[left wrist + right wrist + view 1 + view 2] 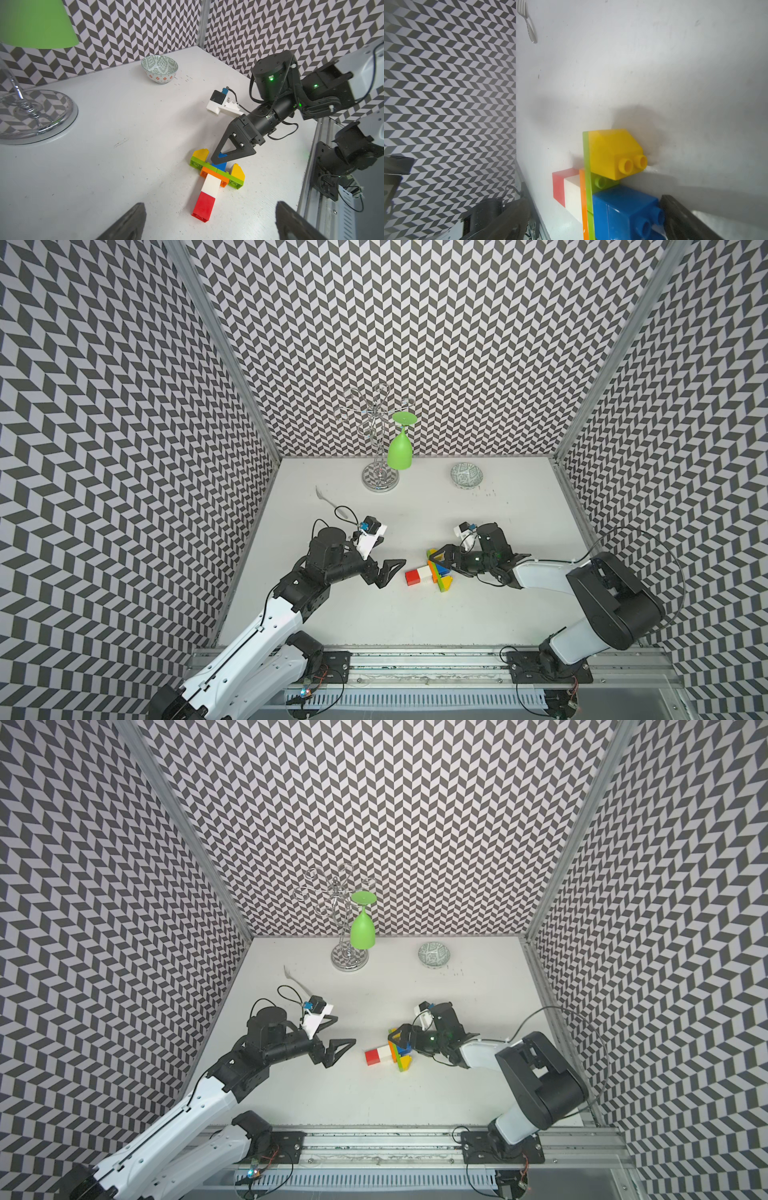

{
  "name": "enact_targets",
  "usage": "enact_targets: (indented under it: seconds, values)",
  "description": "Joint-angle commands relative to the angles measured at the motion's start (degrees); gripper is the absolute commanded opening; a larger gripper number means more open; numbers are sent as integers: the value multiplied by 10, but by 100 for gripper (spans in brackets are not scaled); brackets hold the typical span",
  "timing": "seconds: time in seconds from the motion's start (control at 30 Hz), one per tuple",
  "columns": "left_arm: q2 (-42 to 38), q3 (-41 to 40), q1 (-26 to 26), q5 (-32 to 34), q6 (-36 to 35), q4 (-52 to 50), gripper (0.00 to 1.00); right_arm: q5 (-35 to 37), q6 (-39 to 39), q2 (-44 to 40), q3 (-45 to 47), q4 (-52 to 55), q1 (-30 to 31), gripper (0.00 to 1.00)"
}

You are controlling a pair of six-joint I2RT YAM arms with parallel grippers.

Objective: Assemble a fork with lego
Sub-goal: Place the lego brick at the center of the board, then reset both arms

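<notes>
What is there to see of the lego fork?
The fork lies flat on the white table, a build of chunky glossy plastic bricks: red then white handle, orange and lime-green crossbar, two sloped yellow outer prongs, one blue middle prong. It looks complete. The open right gripper straddles the blue prong; contact cannot be told. The open left gripper sits by the red end, apart.

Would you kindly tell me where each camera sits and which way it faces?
Top views: high over the arm bases, looking down on the table; left arm and right arm show.
Left wrist: on the left arm, facing the fork and bowl; own open jaws, right arm show.
Right wrist: on the right arm, low, facing the fork's prongs; own jaws show.
All share the fork.
</notes>
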State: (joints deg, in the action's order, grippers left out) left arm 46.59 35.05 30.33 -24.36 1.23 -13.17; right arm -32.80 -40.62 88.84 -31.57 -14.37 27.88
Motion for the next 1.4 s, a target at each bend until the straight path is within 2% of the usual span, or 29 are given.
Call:
enact_targets:
  seconds: [0.0,0.2,0.33,0.5,0.63,0.73,0.8,0.9,1.0,1.2,1.37]
  values:
    - [-3,4,-7,41,13,24,98,76,33,-7,0,117,-6,99]
    - [3,14,-33,88,43,44,98,113,54,-44,-16,163,-15,100]
    - [1,17,-76,145,51,94,99,175,111,-88,-75,216,-17,100]
    - [45,22,-145,267,24,177,99,313,216,-124,-206,277,-22,99]
    - [86,-5,-202,350,32,259,99,397,307,-147,-250,207,-40,99]
    - [108,-49,-234,387,24,328,98,402,345,-155,-243,137,-78,100]
    - [123,-68,-260,389,49,356,99,395,358,-157,-229,102,-109,100]
    - [157,-92,-293,407,90,414,99,401,391,-165,-179,34,-146,99]
    - [207,-102,-304,457,100,471,99,430,421,-171,-116,-35,-172,99]
    - [278,-128,-305,483,61,585,99,428,405,-164,-3,-186,-234,99]
    - [295,-135,-309,477,22,614,99,426,418,-138,22,-233,-252,100]
